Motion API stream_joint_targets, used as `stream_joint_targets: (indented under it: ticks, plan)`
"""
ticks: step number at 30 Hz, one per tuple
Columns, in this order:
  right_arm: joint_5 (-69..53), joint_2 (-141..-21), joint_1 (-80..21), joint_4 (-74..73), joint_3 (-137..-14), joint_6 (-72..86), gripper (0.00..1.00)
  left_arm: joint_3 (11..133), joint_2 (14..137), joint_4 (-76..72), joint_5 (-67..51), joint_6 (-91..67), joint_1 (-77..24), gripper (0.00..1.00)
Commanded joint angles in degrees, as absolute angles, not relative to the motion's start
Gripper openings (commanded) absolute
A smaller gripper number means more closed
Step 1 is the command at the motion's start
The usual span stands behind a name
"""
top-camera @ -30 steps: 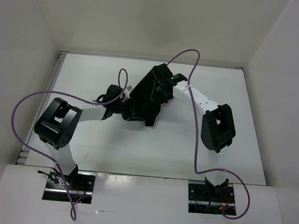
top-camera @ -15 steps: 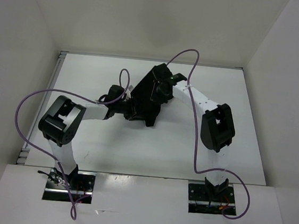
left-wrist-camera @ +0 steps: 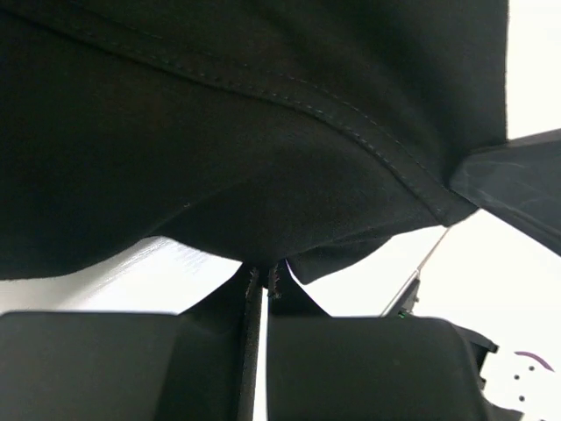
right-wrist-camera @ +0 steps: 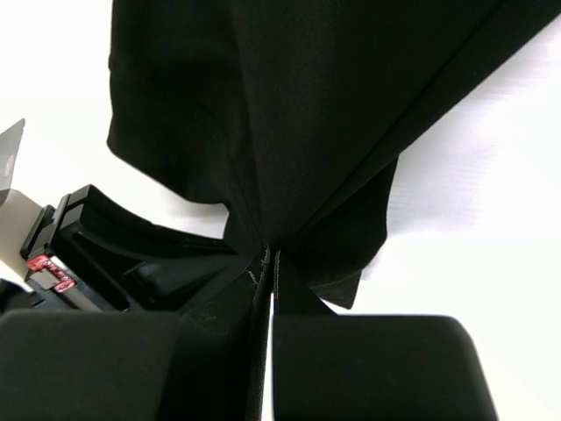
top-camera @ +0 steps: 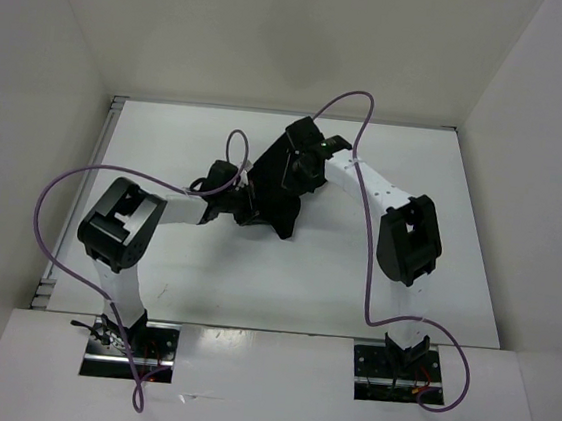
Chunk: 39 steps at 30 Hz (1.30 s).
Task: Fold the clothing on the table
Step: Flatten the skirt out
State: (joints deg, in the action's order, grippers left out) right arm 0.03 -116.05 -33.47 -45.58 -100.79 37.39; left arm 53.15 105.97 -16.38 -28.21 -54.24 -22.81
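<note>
Black fabric, the clothing [top-camera: 282, 182], lies bunched just above the middle of the overhead frame on the white table [top-camera: 373, 291]. That view shows where the garment lies but hides the fingertips, which only the wrist views show. At lower centre of the left wrist view, the left gripper [left-wrist-camera: 261, 274] is pressed closed on the cloth's lower edge, below a stitched seam. The right gripper [right-wrist-camera: 267, 256] is likewise pinched tight, with creases converging into its tips.

Plain black clothing [left-wrist-camera: 263, 149], bunched in a narrow slanted heap, stitched hem showing, mid white table [top-camera: 436, 267]
</note>
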Motion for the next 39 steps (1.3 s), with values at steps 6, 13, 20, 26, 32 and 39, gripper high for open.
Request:
stream_joint_targets:
  ticks: [6,13,20,26,32,39]
  plan:
    - [-0.09,-112.5,-32.7,-48.43,-106.87,35.86,0.0,52.56,102.48,-11.87,-24.61,-49.4,-22.5,0.0]
    - [0.97,-110.57,-30.42,-50.01,-108.72,35.33,0.0,51.5,100.81,-9.5,-23.47,-47.73,-20.92,0.0]
    - [0.97,-108.02,-29.36,-50.01,-108.19,35.33,0.01,51.5,100.81,-8.44,-23.47,-47.2,-20.92,0.0]
    - [0.97,-106.88,-28.83,-50.54,-107.67,35.86,0.02,52.03,101.87,-8.44,-23.99,-46.15,-20.4,0.0]
    - [0.97,-106.88,-28.3,-50.01,-107.14,36.39,0.05,52.03,102.39,-8.44,-25.04,-46.14,-19.87,0.0]
    - [-0.09,-107.49,-28.3,-49.48,-107.14,36.91,0.12,52.03,102.39,-8.44,-25.58,-46.14,-19.86,0.0]
